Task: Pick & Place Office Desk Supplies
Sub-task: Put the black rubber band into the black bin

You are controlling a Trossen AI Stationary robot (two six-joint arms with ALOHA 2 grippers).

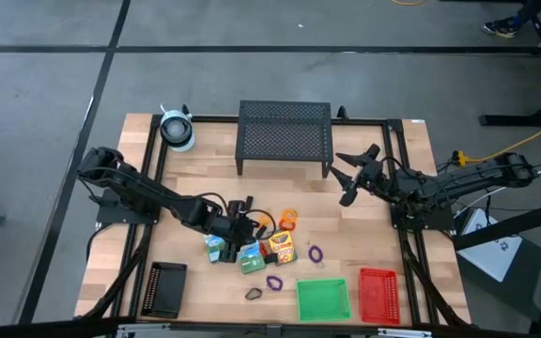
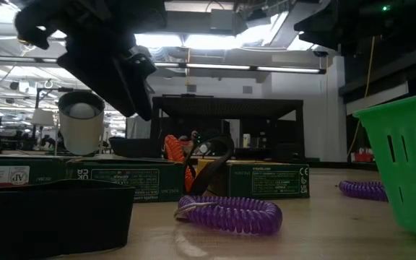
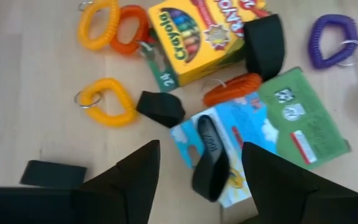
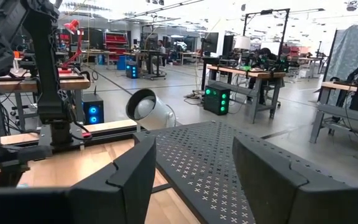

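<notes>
My left gripper [image 1: 236, 223] [image 3: 197, 180] is open and hangs just above the pile at the table's middle, touching nothing. Below its fingers a long black bit [image 3: 210, 158] lies on a blue-white card box [image 3: 219, 155] [image 1: 219, 247]. Beside it lie a green card box [image 3: 300, 121] [image 1: 250, 258], the yellow crayon box [image 3: 197, 37] [image 1: 280, 246], more black bits [image 3: 160, 109] [image 3: 265, 38] [image 3: 48, 174], yellow loops [image 3: 107, 102], orange loops [image 3: 232, 89] [image 1: 287, 218] and purple loops [image 3: 334, 40] [image 1: 315, 253] [image 2: 230, 213]. My right gripper [image 1: 353, 176] [image 4: 194, 180] is open and waits beside the mesh stand.
A black tray [image 1: 167, 289], a green tray [image 1: 323, 299] [image 2: 403, 166] and a red tray [image 1: 378, 294] stand along the near edge. The black mesh stand [image 1: 285, 136] [image 4: 216, 155] sits at the far edge, with the whitish roll [image 1: 177, 130] at the far left corner. Bare wood lies on the left.
</notes>
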